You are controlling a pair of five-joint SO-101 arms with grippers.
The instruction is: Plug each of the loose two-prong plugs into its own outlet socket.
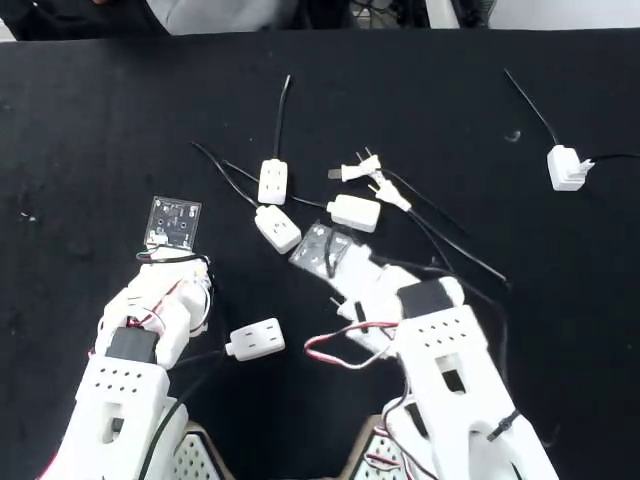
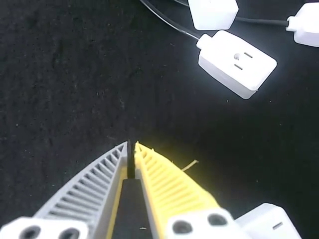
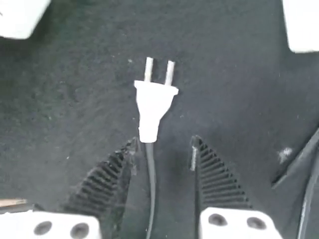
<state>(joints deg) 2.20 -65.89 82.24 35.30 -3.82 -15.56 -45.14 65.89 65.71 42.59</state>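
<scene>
The black table [image 1: 90, 120] had lots of open room on its left and far sides. The middle was crowded with cords [image 1: 450, 240]. From above I counted four white sockets [image 1: 272, 181] in the middle, one white block [image 1: 567, 167] far to the right, and three plugs [image 1: 355, 170]. The left gripper [image 2: 132, 149] was squeezed closed and held nothing. The right gripper [image 3: 164, 147] was partly open. A plug [image 3: 154, 99] lay flat just past its tips, with its cord [image 3: 151, 189] running between the fingers.

White plug [image 3: 153, 107], white socket [image 2: 237, 62], black cord [image 3: 151, 184], black table [image 1: 100, 120]; ribbed left fingers [image 2: 169, 191], one yellow, one grey.
</scene>
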